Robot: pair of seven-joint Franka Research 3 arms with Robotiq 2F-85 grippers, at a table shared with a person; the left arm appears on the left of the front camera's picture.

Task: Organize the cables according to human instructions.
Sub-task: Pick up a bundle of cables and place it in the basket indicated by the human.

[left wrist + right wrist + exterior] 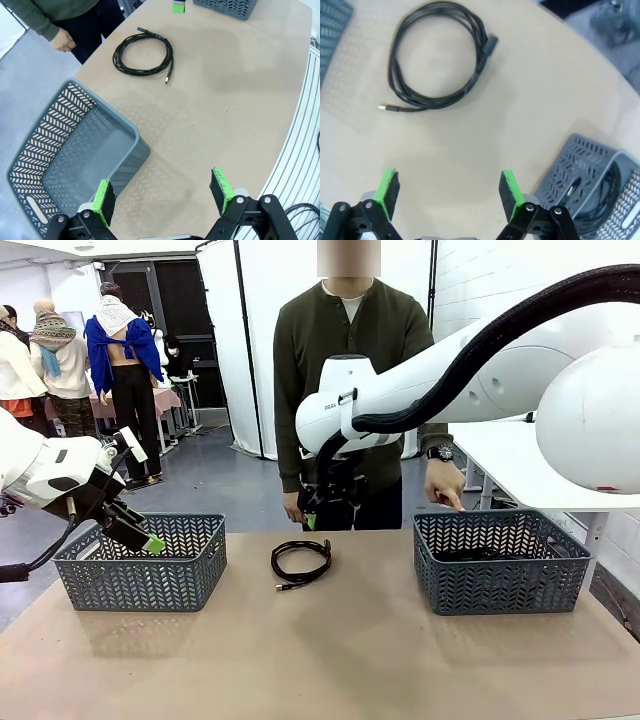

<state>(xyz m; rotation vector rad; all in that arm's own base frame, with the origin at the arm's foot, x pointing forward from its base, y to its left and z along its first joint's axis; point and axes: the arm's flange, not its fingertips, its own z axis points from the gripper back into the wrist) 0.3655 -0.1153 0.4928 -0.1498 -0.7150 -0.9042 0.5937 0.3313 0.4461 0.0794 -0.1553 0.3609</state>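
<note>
Closest in, the tan tabletop (330, 660) runs matte and bare across the foreground, smooth like pressed board. On it, mid-table, lies one coiled cable (301, 562): a thin black cord wound into a flat, slightly oval loop of several turns, its long axis running roughly left to right in the front view. One end pokes out of the coil at the near left with a small gold-tipped plug (382, 107); the other end carries a chunkier black plug (490, 42) lying along the coil's rim.

To either side sit grey plastic baskets with a herringbone lattice: the left basket (140, 565) and the right basket (500, 560). The right one holds dark cord at the bottom, more cables (600, 200) by the look of it, though the count is hard to read through the lattice.

The left gripper (162, 195) hangs over the near rim of the left basket, green pads wide apart, nothing between them. The right gripper (450, 192) hovers above the table near the loose coil, jaws spread just as wide, also empty.

Across the table stands the human (350, 390) in a dark olive shirt, one hand (445, 485) pointing a finger down at the right basket's far rim.
</note>
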